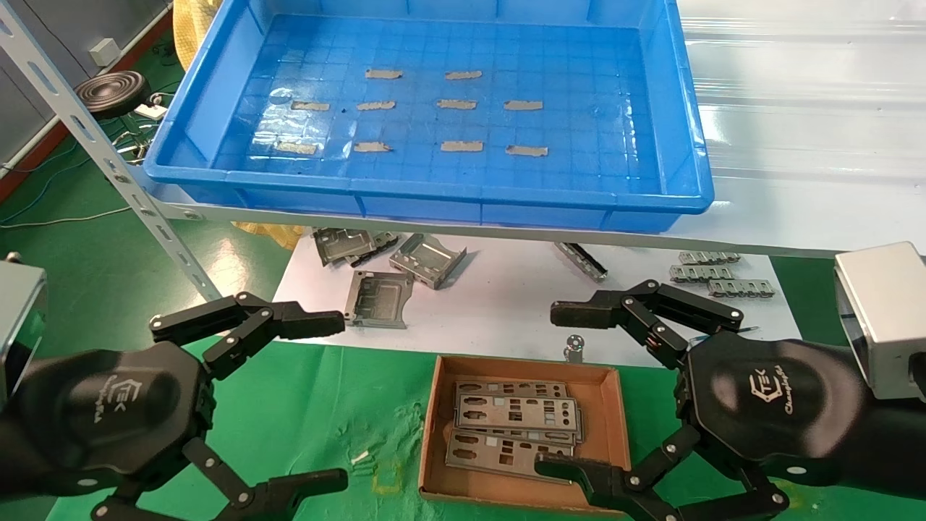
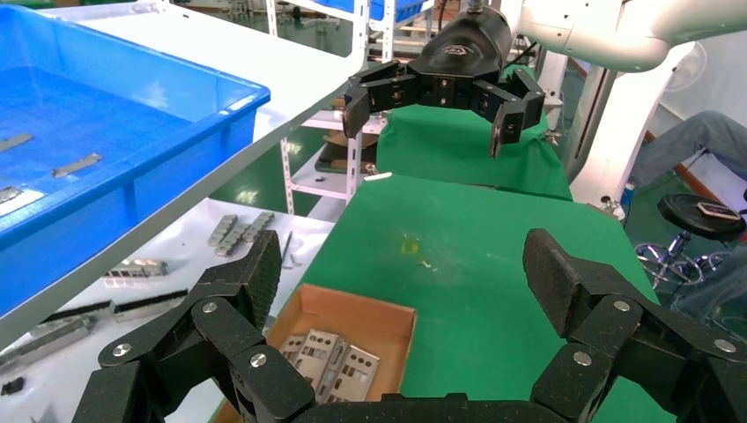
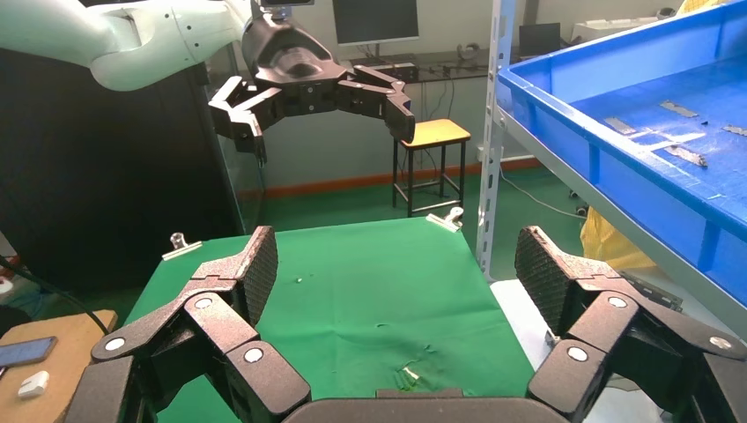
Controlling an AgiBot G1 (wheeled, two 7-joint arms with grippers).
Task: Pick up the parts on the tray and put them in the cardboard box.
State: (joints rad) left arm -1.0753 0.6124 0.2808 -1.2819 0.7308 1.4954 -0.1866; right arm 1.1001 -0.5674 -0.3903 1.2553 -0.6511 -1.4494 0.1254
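The blue tray (image 1: 448, 199) sits on a shelf at the back, and its floor shows only rows of grey tape strips (image 1: 456, 105). The cardboard box (image 1: 432, 427) lies on the green cloth near me, with several flat silver parts (image 1: 514, 420) stacked inside. My left gripper (image 1: 341, 399) hangs open to the left of the box and holds nothing. My right gripper (image 1: 546, 391) is open and empty at the box's right side, its lower finger over the front corner. The left wrist view shows the box (image 2: 352, 313) and parts (image 2: 330, 361) below the open left gripper (image 2: 401, 264).
Boxy grey brackets (image 1: 427, 257) and a flat frame (image 1: 380, 297) lie on a white sheet under the shelf. Rows of small metal pieces (image 1: 716, 273) lie at the right. A slotted shelf upright (image 1: 108, 159) slants down at the left.
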